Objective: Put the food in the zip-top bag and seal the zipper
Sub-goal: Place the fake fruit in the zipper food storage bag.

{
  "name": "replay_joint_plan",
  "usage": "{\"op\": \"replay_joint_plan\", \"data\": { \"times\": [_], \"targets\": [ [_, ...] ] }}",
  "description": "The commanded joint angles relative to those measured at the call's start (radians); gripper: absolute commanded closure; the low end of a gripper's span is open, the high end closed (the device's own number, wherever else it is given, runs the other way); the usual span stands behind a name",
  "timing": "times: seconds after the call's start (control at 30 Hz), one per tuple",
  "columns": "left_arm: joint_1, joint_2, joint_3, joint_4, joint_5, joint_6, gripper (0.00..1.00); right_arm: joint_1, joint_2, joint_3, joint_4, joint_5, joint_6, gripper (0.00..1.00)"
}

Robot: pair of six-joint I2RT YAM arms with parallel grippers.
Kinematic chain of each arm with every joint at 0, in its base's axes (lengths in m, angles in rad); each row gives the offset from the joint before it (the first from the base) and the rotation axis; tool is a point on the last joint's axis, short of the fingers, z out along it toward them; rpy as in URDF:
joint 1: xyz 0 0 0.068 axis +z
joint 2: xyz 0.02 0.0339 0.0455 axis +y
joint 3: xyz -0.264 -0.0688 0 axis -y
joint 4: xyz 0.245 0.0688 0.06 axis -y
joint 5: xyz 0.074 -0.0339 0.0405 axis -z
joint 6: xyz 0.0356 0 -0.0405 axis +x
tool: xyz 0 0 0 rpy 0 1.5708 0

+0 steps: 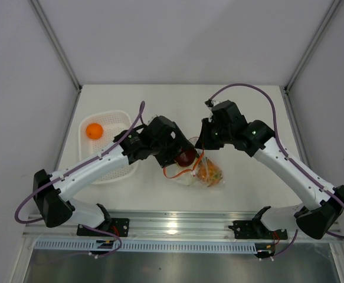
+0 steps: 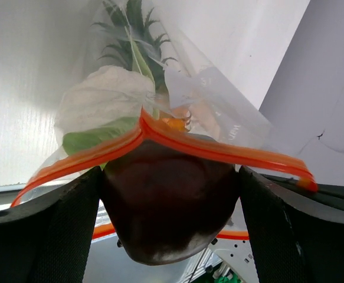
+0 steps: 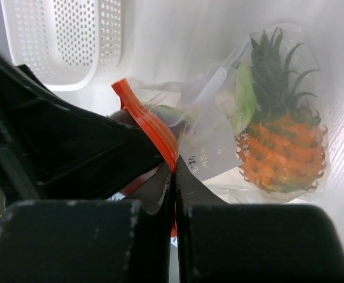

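Top external, largest downward: smooth matte white table (image 1: 172,103); on its left part a white perforated plastic basket (image 1: 115,124), rectangular with rounded corners, holding a round orange fruit (image 1: 94,130) well apart from both arms. Near table centre, between the two wrists, a thin, crinkled, clear zip-top bag (image 1: 192,177) held up by the right gripper, an orange pineapple (image 1: 210,173) printed on its film. Left gripper (image 1: 182,158) at the bag's left end, clamped on a glossy dark red-purple piece (image 1: 187,155); right gripper (image 1: 204,147) holding the bag's edge. Left wrist, adding what the overhead angle hides: dark red-purple piece, rounded and smooth, wedged between both black fingers (image 2: 42,236), touching each, set right in the bag's mouth, with the upper strip of the red-orange zipper (image 2: 177,138) arched over it and the lower strip beneath; beyond, printed on the film, a pale green-white leafy vegetable (image 2: 104,112) plus spiky green pineapple leaves. Right wrist, likewise unseen from above: flat black fingers (image 3: 260,242) pressed together, pinching the zipper and clear film at the mouth's edge; orange pineapple body printed on the bag, beyond the fingertips; holed basket wall at upper left.
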Motion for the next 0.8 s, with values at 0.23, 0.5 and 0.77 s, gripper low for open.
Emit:
{"op": "replay_joint_plan", "data": {
  "times": [0.23, 0.5, 0.77],
  "targets": [
    [-0.036, 0.013, 0.06, -0.041, -0.069, -0.043, 0.01, -0.017, -0.058, 0.055, 0.021, -0.022, 0.032, 1.0],
    [-0.05, -0.046, 0.021, -0.012, -0.095, 0.021, 0.01, -0.041, -0.072, 0.03, 0.016, -0.034, 0.025, 1.0],
    [-0.056, -0.052, 0.031, 0.027, -0.129, 0.058, 0.01, -0.04, -0.075, 0.018, 0.03, -0.062, 0.037, 1.0]
  ]
}}
